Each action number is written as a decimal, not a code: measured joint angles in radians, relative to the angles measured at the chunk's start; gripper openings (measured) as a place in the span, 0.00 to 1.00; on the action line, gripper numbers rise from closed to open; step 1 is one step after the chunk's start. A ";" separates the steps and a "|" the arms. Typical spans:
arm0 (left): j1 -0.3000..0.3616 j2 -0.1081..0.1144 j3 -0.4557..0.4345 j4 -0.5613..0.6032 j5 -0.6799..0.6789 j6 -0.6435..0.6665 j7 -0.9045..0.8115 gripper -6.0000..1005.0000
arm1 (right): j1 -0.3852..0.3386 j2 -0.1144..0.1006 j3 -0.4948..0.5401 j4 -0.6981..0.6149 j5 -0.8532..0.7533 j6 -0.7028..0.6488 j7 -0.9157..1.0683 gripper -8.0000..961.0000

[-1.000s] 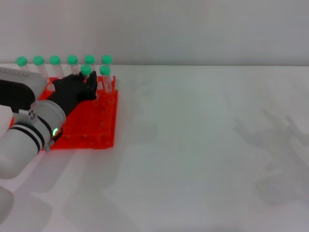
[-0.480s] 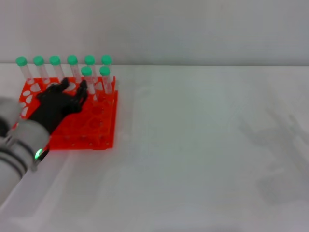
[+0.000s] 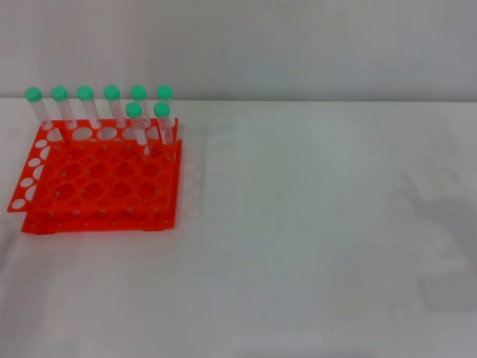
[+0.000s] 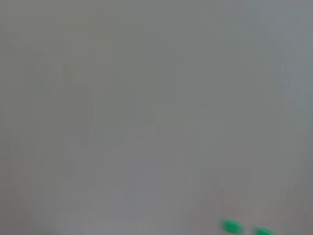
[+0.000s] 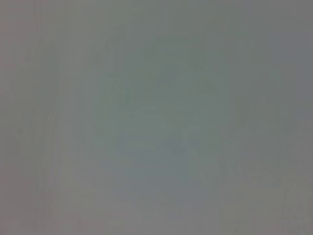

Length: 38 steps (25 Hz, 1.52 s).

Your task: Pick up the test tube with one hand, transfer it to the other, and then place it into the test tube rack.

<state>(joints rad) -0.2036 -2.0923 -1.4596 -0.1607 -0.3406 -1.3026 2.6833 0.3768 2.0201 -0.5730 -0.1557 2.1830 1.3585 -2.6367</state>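
The orange-red test tube rack (image 3: 97,183) stands at the left of the white table in the head view. Several green-capped test tubes stand upright along its far row. Two more stand in the second row at the right end; one of them is the test tube (image 3: 135,124) with its green cap up. Neither gripper shows in any view. The left wrist view shows only a grey surface and two green caps (image 4: 231,226) at its edge. The right wrist view shows only a plain grey surface.
The white table (image 3: 320,224) stretches to the right of the rack and in front of it. A grey wall runs behind the table's far edge.
The left silver-grey arm, whose black gripper was over the rack's second row, has drawn back to the left and out of the head view. The tubes stay standing in the rack.
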 joint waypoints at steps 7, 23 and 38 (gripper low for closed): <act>0.029 0.000 0.004 0.096 -0.131 -0.119 -0.072 0.80 | 0.002 -0.001 0.018 0.001 0.006 -0.041 0.000 0.87; 0.003 0.000 0.005 0.096 -0.125 -0.107 -0.071 0.80 | 0.000 0.001 0.020 0.020 0.013 -0.055 0.000 0.87; -0.015 -0.004 0.028 0.093 -0.118 -0.028 -0.070 0.80 | 0.008 0.004 0.104 0.095 0.014 -0.048 -0.022 0.87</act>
<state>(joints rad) -0.2190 -2.0962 -1.4312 -0.0678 -0.4589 -1.3306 2.6131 0.3853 2.0244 -0.4694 -0.0602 2.1969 1.3101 -2.6587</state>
